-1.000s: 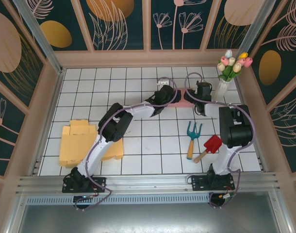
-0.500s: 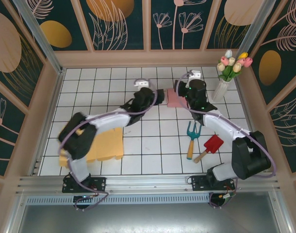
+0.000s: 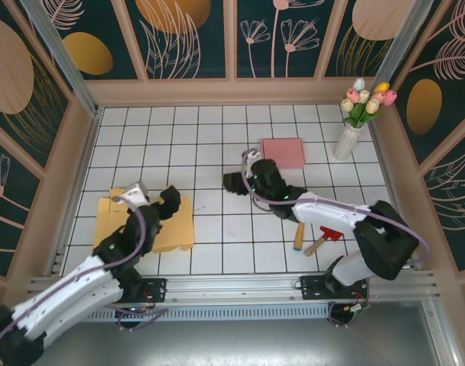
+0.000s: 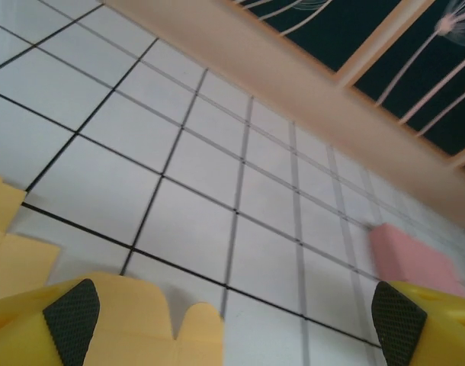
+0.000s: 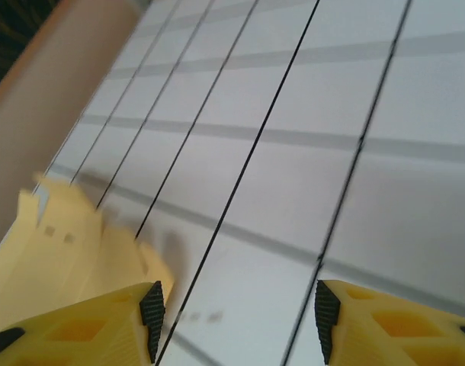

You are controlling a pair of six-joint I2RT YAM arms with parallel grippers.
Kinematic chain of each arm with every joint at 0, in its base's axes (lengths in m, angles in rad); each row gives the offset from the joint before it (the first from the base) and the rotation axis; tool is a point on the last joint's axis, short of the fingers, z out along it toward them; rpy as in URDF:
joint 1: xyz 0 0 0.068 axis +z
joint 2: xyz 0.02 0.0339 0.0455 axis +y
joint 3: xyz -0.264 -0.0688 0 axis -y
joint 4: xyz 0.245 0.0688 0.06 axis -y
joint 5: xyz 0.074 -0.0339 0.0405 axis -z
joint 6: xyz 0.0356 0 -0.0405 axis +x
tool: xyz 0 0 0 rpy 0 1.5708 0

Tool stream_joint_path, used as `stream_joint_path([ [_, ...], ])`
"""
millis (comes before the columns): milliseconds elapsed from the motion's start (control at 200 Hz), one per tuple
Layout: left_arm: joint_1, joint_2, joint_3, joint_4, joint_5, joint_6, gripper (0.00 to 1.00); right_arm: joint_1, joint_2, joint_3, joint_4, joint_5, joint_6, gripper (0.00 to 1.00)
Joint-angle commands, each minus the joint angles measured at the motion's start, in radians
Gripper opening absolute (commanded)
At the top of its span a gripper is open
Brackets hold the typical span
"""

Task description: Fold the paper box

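White tiles with black grout lines cover the table (image 3: pixel 217 130), and dark panels painted with leaves and flowers in peach frames wall it in.

The paper box (image 3: pixel 179 226) lies at the lower left of the top view as a flat, unfolded yellow sheet. Nothing on it is raised, and the left arm crosses its middle and hides part of it. Its longer side seems to run left to right across the frame, tilted a little, with a stepped, notched edge showing at its upper left corner. The left wrist view shows loose flaps of it (image 4: pixel 23 263) at the lower left and a scalloped edge along the bottom. In the right wrist view it (image 5: pixel 57 252) sits at the left edge, pale yellow, with a jagged outline and small slots cut in it.

The left gripper (image 3: pixel 169 200) hangs over the sheet's upper right part. Its jaws (image 4: pixel 236 316) stand wide apart with nothing between them. The right gripper (image 3: pixel 232 181) is near the centre of the frame, over bare tile and apart from the sheet. Its jaws (image 5: pixel 238 309) are parted about halfway, with only tile in the gap.

A pink closed box (image 3: pixel 283 152) lies right of the upper centre, and a vase of tulips (image 3: pixel 348 137) stands at the upper right. A garden fork's wooden handle (image 3: pixel 298 238) and a red trowel (image 3: pixel 329 233) peek out from under the right arm.
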Motion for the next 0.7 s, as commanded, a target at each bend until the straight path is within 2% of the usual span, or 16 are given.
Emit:
stream_joint_path([
  [0,-0.010,-0.202,-0.043,-0.214,0.100,-0.068,0.93,0.070,0.119,-0.007,0.201,-0.071,0.171,0.57],
  [100,-0.025,-0.321,-0.090,-0.199,0.152,-0.086,0.92,0.120,0.245,0.056,0.224,-0.074,0.200,0.56],
  [265,-0.025,-0.278,-0.091,-0.232,0.085,-0.090,0.92,0.157,0.373,0.150,0.228,-0.083,0.219,0.54],
  [696,-0.025,-0.305,-0.115,-0.239,0.074,-0.104,0.93,0.191,0.518,0.290,0.207,-0.130,0.250,0.50],
])
